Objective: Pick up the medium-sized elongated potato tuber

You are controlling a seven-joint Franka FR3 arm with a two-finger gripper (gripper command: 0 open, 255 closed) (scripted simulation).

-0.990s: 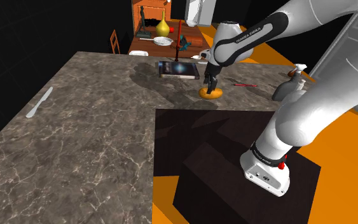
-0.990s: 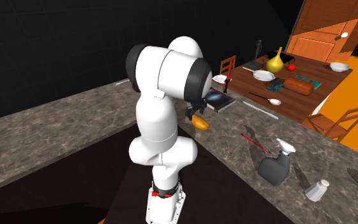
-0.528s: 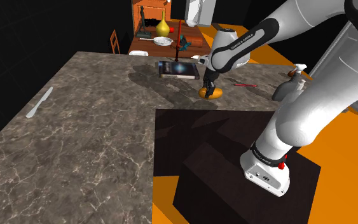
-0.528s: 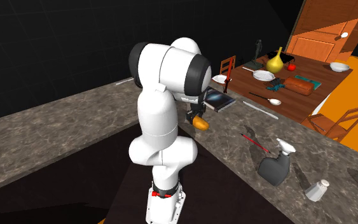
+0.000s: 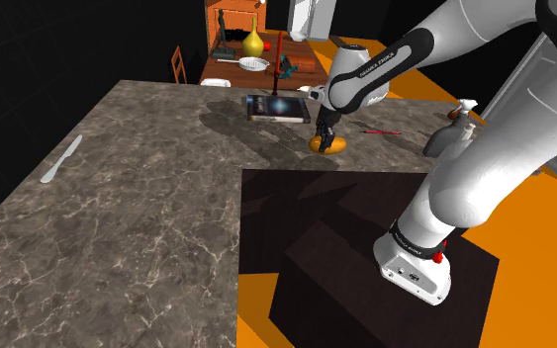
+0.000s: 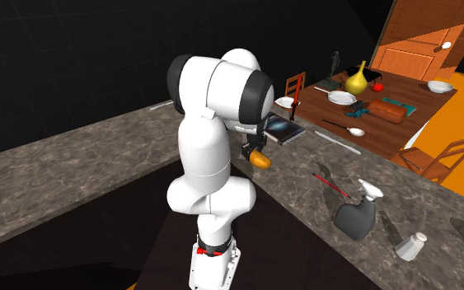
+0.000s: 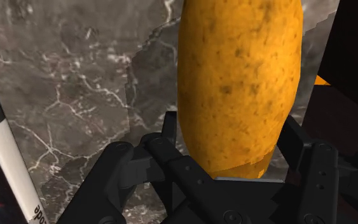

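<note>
An elongated orange-yellow potato [image 5: 330,145] with dark speckles lies on the marble counter [image 5: 147,198] close to its inner edge, just in front of the book. My black gripper [image 5: 323,134] comes down on it from above. In the wrist view the potato [image 7: 238,83] sits between the two fingers [image 7: 171,130], which press against both its sides: the gripper [image 7: 231,135] is shut on it. In the second exterior view the potato [image 6: 260,160] pokes out under the gripper [image 6: 252,152], partly hidden by the white arm.
A dark book [image 5: 276,106] lies just beyond the potato. A red pen [image 5: 377,130] and a grey spray bottle [image 5: 451,130] are toward the shoulder view's right, a white knife [image 5: 60,158] far left. A wooden table [image 5: 229,67] with dishes stands behind the counter.
One second ago the fingers stood open over the potato. The hand has since dropped a little and shut on it. Nothing has moved in the last half second.
</note>
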